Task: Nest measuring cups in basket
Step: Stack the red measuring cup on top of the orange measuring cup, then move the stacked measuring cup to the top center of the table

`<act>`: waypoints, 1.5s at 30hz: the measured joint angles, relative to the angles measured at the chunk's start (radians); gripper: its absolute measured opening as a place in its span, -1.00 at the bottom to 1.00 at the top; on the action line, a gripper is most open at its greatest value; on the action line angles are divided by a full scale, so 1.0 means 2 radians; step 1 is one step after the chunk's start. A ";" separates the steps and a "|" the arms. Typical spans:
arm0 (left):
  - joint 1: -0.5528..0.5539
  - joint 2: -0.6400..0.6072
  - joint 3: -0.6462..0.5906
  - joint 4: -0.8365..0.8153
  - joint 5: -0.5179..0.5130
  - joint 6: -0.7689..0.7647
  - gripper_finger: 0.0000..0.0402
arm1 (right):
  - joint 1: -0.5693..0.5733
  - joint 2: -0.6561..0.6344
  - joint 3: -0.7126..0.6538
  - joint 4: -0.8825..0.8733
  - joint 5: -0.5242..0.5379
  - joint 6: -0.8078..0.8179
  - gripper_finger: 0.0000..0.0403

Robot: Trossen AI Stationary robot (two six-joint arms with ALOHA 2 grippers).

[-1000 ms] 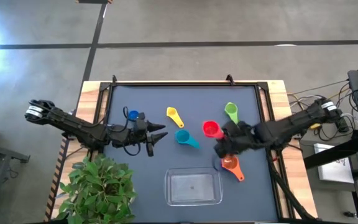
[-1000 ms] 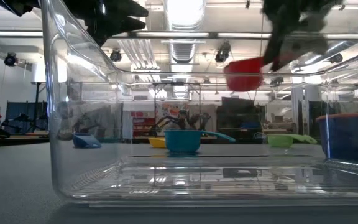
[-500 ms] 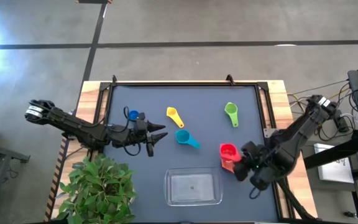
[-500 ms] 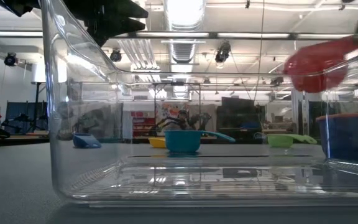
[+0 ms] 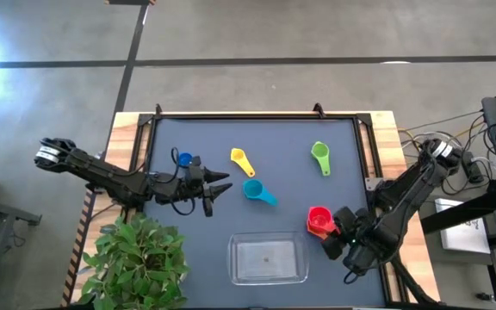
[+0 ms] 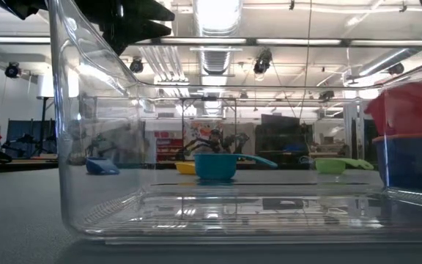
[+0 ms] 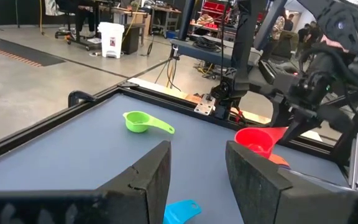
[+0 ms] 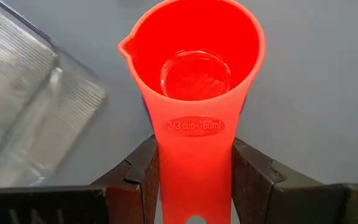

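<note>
My right gripper point(image 5: 337, 227) is shut on the red cup point(image 5: 319, 220), right of the clear basket point(image 5: 268, 260). In the low view the red cup point(image 6: 409, 106) sits just over an orange rim point(image 6: 409, 136) atop a dark purple cup point(image 6: 409, 165); whether it rests on them I cannot tell. The blue cup point(image 5: 184, 159), yellow cup point(image 5: 241, 159), teal cup point(image 5: 257, 191) and green cup point(image 5: 320, 155) lie on the mat. My left gripper point(image 5: 218, 191) hangs open over the mat between the blue and teal cups, touching nothing. My right gripper pinches the red cup's flat handle point(image 8: 194, 149) between its two fingers point(image 8: 135, 180), just behind the bowl. The fingers come from the table's right side and lie along the handle. The cup is upright, its mouth facing up, over the orange cup point(image 7: 279, 160).
A potted green plant point(image 5: 140, 258) stands at the table's near left corner, beside the left arm. The basket's near wall point(image 6: 72, 147) fills the low view. A raised black frame point(image 5: 257, 117) borders the mat. Bare mat lies left of the basket.
My right gripper, still shut on the red cup, has carried it from the middle of the mat toward the near right edge and down, until it sits just over the orange and purple cups. The left arm has kept still.
</note>
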 joint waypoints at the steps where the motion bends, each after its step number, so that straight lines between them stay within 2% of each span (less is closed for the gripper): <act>1: 0.000 0.000 0.000 0.000 0.000 -0.001 -0.32 | 0.000 0.006 0.000 0.000 0.000 -0.001 -0.31; 4: 0.000 0.000 0.000 0.000 0.000 -0.001 -0.32 | 0.000 0.017 0.000 0.001 -0.002 -0.005 -0.24; 9: 0.000 0.000 0.000 0.000 0.001 -0.001 -0.32 | 0.000 0.023 0.000 -0.001 -0.036 -0.001 -0.07; 20: 0.000 0.000 0.000 0.000 0.002 0.001 -0.32 | 0.000 0.028 0.000 0.004 -0.036 0.000 0.21; 36: 0.000 0.000 0.000 -0.001 0.004 0.003 -0.32 | -0.021 0.093 0.000 0.026 -0.046 -0.006 0.78; 40: 0.000 0.000 0.000 -0.002 0.004 0.003 -0.32 | -0.026 0.094 0.000 0.032 -0.045 -0.004 0.81; 45: 0.000 0.000 0.000 -0.002 0.004 0.003 -0.32 | -0.031 0.093 0.000 0.036 -0.054 0.011 0.72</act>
